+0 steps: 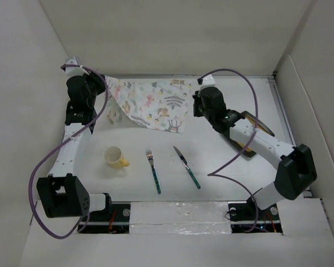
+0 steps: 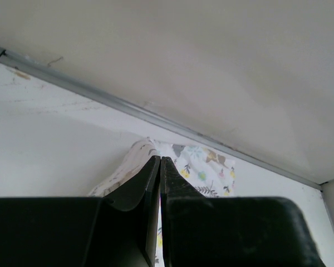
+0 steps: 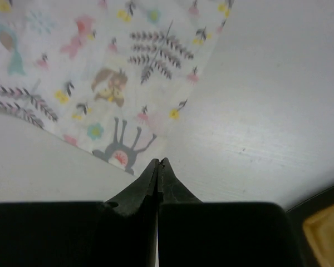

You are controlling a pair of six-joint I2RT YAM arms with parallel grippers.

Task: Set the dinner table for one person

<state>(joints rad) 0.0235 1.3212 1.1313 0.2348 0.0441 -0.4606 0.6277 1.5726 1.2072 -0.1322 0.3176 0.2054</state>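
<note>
The animal-print cloth placemat point(image 1: 153, 105) lies at the back middle of the white dinner table point(image 1: 222, 161), and its left part is bunched and lifted. My left gripper point(image 1: 107, 89) is shut on the placemat's far left corner; in the left wrist view the cloth point(image 2: 203, 167) shows between and beyond the fingertips of this gripper point(image 2: 160, 158). My right gripper point(image 1: 196, 111) is shut, and the placemat's near right corner point(image 3: 122, 150) lies clear of its tips point(image 3: 160, 161). A yellow mug point(image 1: 116, 157), a fork point(image 1: 153, 169) and a knife point(image 1: 187, 166), both teal-handled, lie in front.
A yellow object point(image 1: 248, 146) lies under my right forearm, mostly hidden; its edge shows in the right wrist view point(image 3: 325, 239). Pale upright panels point(image 1: 167, 39) border the table at the back and sides. Purple cables point(image 1: 234, 161) loop from both arms.
</note>
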